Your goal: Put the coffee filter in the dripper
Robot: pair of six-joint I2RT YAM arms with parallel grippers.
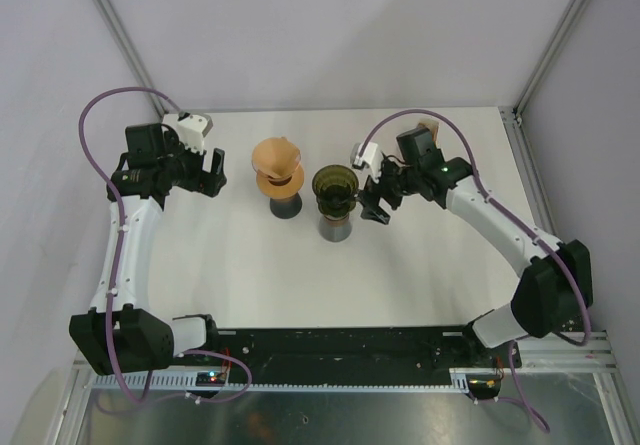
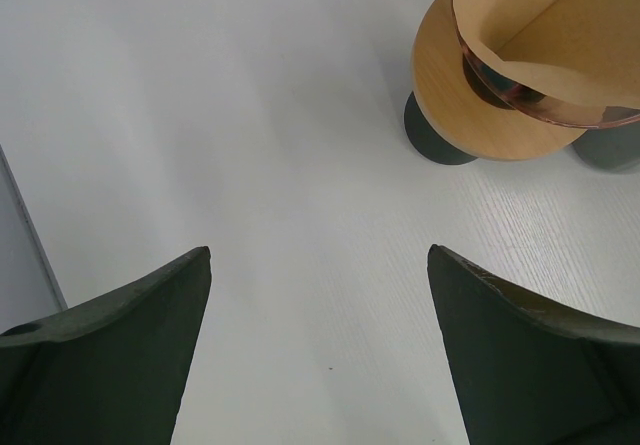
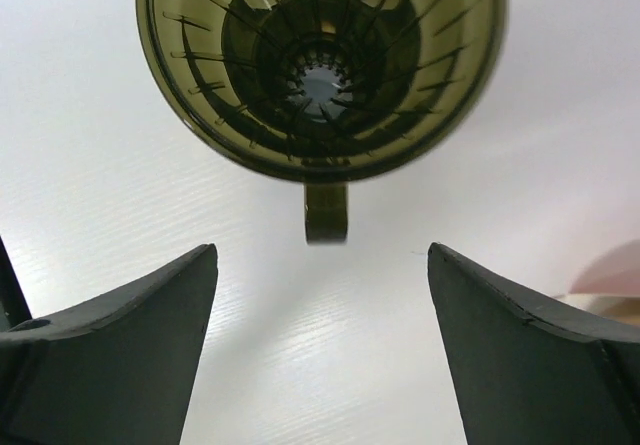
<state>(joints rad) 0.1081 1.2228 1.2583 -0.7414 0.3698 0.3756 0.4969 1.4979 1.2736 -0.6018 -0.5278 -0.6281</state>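
At the near edge, a black rail (image 1: 340, 345) is seen running between the two arm bases, and purple cables (image 1: 120, 255) are looped along both arms. Beyond it the white table (image 1: 250, 285) is laid out.

Farther in, the two drippers are set side by side near the middle of the table, close but apart. The green dripper (image 3: 320, 65) is placed to the right and slightly nearer, on a grey base (image 1: 335, 229); its ribbed bowl is seen with nothing in it. Its handle (image 3: 326, 215) is turned towards the right gripper (image 3: 322, 265), whose fingers are spread wide just to the right of it, with only bare table between them.

The coffee filter (image 2: 540, 15), of tan paper, is seated in the copper-rimmed dripper (image 2: 500, 90) to the left, carried on a dark stand (image 2: 435, 140). This dripper is placed between the green one and the left gripper (image 2: 318, 255), which is held to the left of it, fingers spread and nothing pinched.

At the far side, the table is bounded by grey walls and slanting metal frame posts (image 1: 120, 35).
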